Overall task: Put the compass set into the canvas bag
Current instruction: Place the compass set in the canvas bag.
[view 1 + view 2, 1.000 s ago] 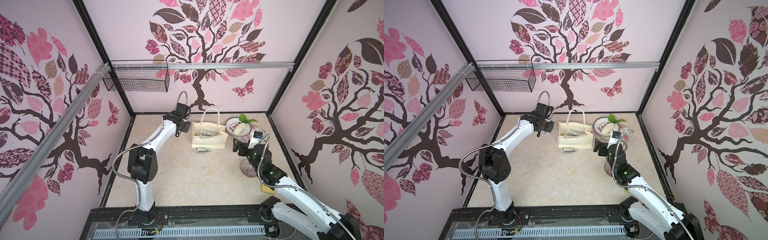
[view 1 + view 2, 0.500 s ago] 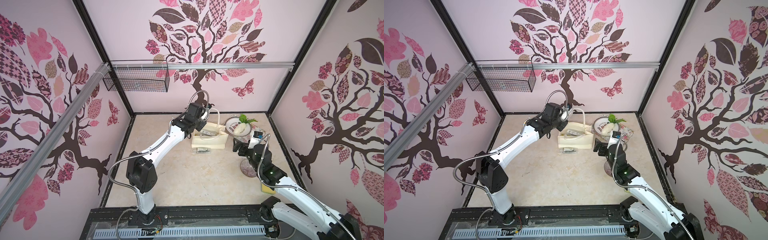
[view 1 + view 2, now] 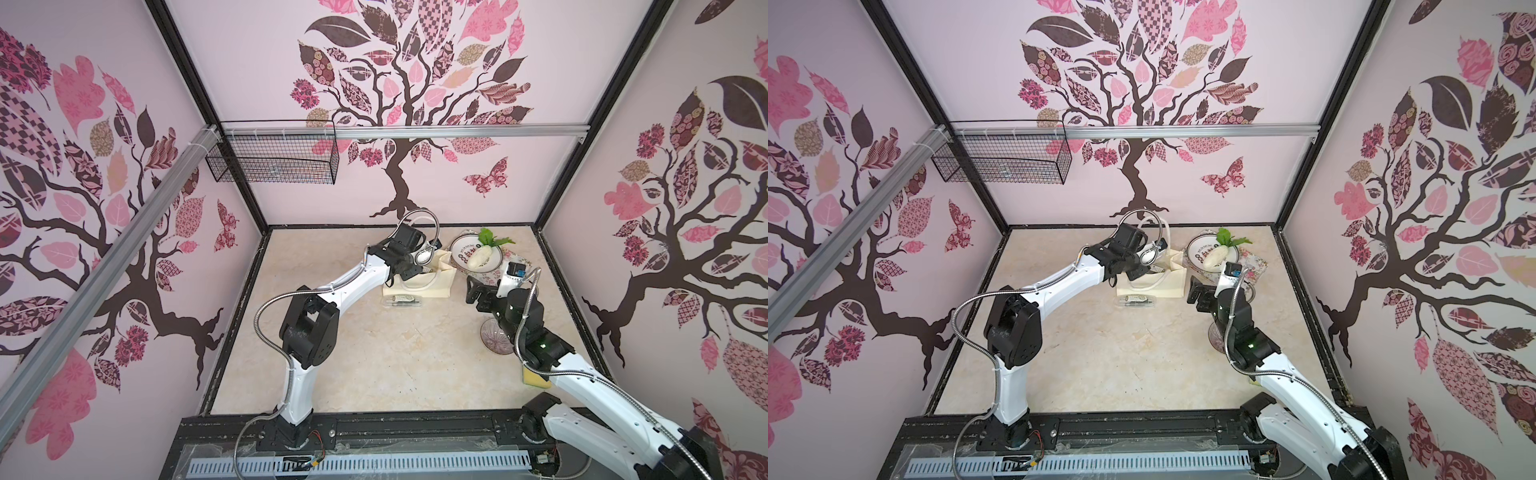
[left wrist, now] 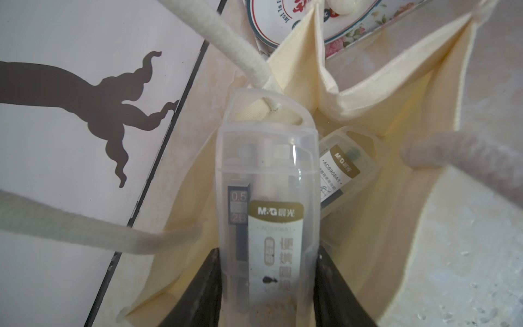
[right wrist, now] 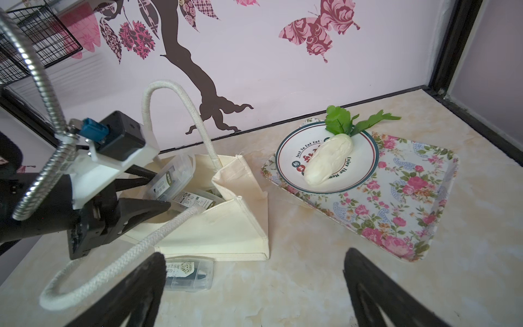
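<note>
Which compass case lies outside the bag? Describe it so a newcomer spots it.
Find the cream canvas bag near the back wall, beside the flowered tray. On the table just in front of it lies a small clear case. Its twins are elsewhere: the held case in the left gripper at the bag's mouth, a second case inside the bag.

1. My left arm [image 3: 357, 276] and right arm [image 3: 615, 411] are built of glossy white links with chunky black joint housings.
2. A ribbed silver hose [image 3: 266, 303] runs alongside each arm.
3. A small green light [image 3: 541, 345] glows on a black joint of my right arm.
4. My left wrist camera [image 5: 119, 136] is a black box on a white bracket [image 5: 113, 167], with a blue plug [image 5: 93, 131].
5. My right gripper [image 5: 254, 253] has black, tapering fingers [image 5: 376, 286].
</note>
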Action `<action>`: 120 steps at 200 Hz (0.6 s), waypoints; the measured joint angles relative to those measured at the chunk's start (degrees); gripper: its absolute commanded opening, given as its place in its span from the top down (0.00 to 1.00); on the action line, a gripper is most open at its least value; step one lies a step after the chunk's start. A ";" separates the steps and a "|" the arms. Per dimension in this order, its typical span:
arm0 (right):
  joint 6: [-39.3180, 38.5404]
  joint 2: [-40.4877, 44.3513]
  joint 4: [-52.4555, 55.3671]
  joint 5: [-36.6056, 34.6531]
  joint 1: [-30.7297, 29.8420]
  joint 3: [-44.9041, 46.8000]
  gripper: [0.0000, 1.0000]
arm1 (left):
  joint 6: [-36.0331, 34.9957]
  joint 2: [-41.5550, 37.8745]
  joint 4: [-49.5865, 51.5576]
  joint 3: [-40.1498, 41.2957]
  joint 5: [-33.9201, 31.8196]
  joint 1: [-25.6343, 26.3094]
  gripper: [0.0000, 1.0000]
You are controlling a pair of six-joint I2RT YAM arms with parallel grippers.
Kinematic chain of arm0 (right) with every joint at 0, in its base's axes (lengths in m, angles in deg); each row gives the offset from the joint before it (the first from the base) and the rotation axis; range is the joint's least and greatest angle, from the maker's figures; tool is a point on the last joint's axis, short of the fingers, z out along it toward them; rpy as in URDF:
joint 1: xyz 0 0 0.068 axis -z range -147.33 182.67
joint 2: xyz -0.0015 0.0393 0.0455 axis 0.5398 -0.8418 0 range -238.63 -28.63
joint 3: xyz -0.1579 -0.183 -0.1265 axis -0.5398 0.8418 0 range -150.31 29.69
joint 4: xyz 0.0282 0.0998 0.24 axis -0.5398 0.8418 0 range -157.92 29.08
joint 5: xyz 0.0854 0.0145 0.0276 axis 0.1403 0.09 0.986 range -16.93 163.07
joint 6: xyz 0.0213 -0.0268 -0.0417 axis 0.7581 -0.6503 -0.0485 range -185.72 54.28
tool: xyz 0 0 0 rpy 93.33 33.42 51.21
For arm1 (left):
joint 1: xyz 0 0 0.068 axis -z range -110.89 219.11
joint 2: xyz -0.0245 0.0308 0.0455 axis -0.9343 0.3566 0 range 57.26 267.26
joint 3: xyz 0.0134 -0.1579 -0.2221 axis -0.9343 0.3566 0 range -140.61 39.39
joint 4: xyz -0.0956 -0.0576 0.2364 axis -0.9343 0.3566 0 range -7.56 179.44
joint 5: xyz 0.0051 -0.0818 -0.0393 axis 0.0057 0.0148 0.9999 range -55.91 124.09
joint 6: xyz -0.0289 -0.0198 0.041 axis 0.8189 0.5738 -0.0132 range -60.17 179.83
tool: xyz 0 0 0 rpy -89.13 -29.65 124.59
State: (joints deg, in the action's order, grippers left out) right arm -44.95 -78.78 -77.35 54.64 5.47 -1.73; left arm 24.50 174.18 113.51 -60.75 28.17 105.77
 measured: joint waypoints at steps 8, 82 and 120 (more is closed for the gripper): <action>-0.02 0.00 0.00 -0.04 0.00 0.00 0.00 | -0.57 0.76 0.66 -0.33 0.00 0.04 0.60; -0.20 0.02 0.00 -0.55 0.00 0.02 0.00 | -0.96 5.86 2.45 -2.89 -1.55 0.09 0.46; -0.24 0.00 0.00 -0.83 0.00 0.02 0.00 | -0.46 5.86 1.40 -2.93 -3.52 0.09 0.31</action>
State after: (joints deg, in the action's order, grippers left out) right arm -45.19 -78.78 -77.35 53.81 5.47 -1.71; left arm 24.04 180.04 114.91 -63.68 24.65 105.86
